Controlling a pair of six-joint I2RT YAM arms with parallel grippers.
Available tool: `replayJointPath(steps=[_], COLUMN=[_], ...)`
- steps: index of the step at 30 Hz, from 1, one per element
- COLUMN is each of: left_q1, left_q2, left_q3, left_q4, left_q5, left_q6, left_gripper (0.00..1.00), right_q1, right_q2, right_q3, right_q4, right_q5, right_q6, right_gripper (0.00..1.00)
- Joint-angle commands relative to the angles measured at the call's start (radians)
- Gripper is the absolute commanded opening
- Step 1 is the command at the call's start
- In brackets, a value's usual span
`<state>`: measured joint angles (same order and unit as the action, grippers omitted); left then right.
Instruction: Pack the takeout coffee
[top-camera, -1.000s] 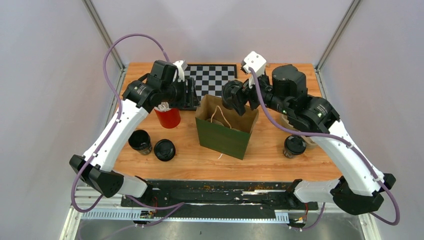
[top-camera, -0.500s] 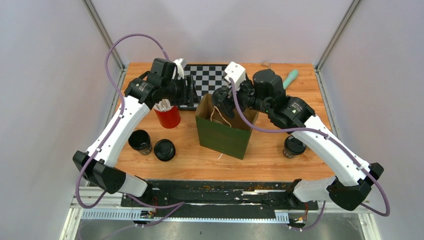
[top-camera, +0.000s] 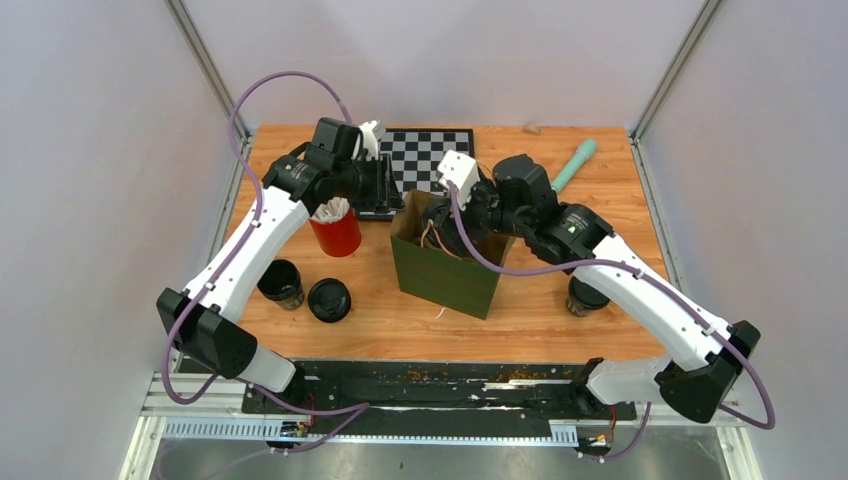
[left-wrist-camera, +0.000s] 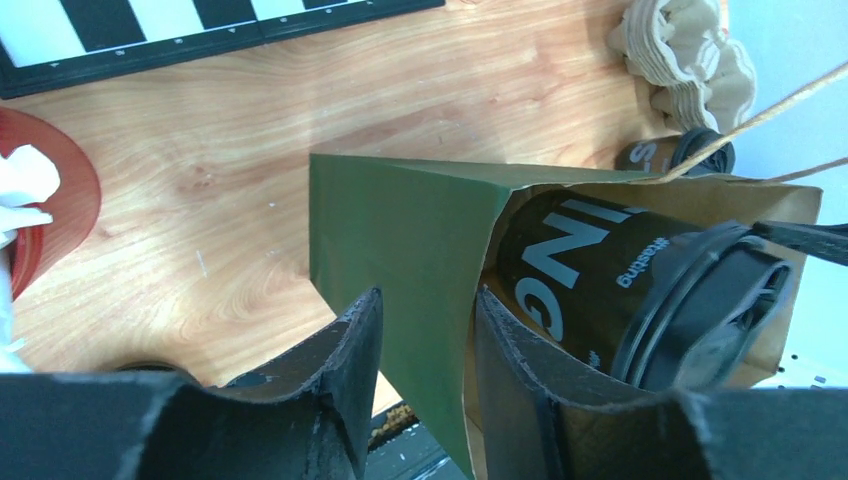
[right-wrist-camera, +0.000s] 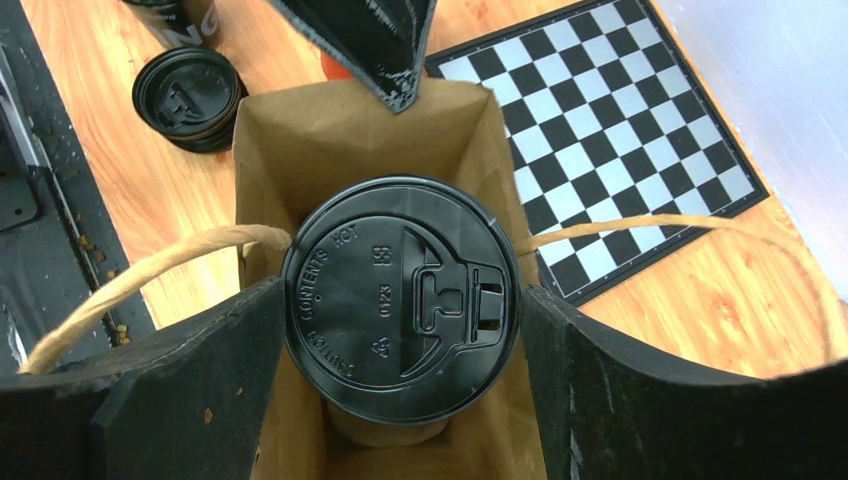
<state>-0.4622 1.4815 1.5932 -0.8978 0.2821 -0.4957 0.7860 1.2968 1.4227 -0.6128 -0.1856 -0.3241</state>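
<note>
Right gripper (right-wrist-camera: 402, 335) tight on both sides of cup (right-wrist-camera: 395, 265), cup standing up, low inside bag (right-wrist-camera: 330, 130). Left gripper (left-wrist-camera: 425, 335) over bag's edge, one finger in, one out; can't tell if pinching.

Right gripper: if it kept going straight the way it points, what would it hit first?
The right gripper points down into the paper bag, holding a coffee cup. That cup would likely meet the bag's floor first, hidden beneath it.

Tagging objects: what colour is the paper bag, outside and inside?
The bag is dark green outside, brown inside; the left wrist view shows it best.
</note>
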Motion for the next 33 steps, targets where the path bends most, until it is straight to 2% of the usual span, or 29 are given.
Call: replayJointPath(steps=[1, 3, 6, 8, 19, 23, 29, 30, 33], left_q1=[0.002, 0.002, 0.001, 0.0, -0.036, -0.046, -0.058, -0.058, -0.058], left_q2=[0.002, 0.007, 0.003, -0.009, -0.014, -0.034, -0.115, -0.118, -0.137], left_q3=[-0.015, -0.023, -0.04, -0.056, -0.113, -0.13, -0.265, -0.266, -0.254], left_q4=[0.085, 0.102, 0.137, 0.162, 0.359, 0.362, 0.406, 0.39, 0.349], left_q5=[0.076, 0.109, 0.165, 0.188, 0.276, 0.26, 0.192, 0.188, 0.184], left_q6=[0.023, 0.016, 0.001, -0.001, -0.004, 0.014, 0.012, 0.006, -0.014], left_gripper=[0.42, 0.33, 0.11, 0.0, 0.0, 0.0, 0.0, 0.03, 0.26], right_q1=[0.01, 0.015, 0.021, 0.027, 0.027, 0.025, 0.027, 0.029, 0.037], right_q2=[-0.064, -0.073, -0.091, -0.102, -0.069, -0.059, -0.07, -0.079, -0.116], right_q3=[-0.032, -0.048, -0.072, -0.087, -0.08, -0.084, -0.156, -0.17, -0.216], right_q4=[0.026, 0.013, 0.004, -0.004, 0.021, 0.033, 0.046, 0.051, 0.083], right_q5=[-0.037, -0.034, -0.029, -0.017, 0.036, 0.028, -0.025, -0.027, -0.026], right_q6=[-0.028, -0.033, -0.045, -0.054, -0.13, -0.142, -0.165, -0.163, -0.161], right_gripper=[0.8, 0.8, 0.8, 0.8, 0.8, 0.81, 0.8, 0.8, 0.8])
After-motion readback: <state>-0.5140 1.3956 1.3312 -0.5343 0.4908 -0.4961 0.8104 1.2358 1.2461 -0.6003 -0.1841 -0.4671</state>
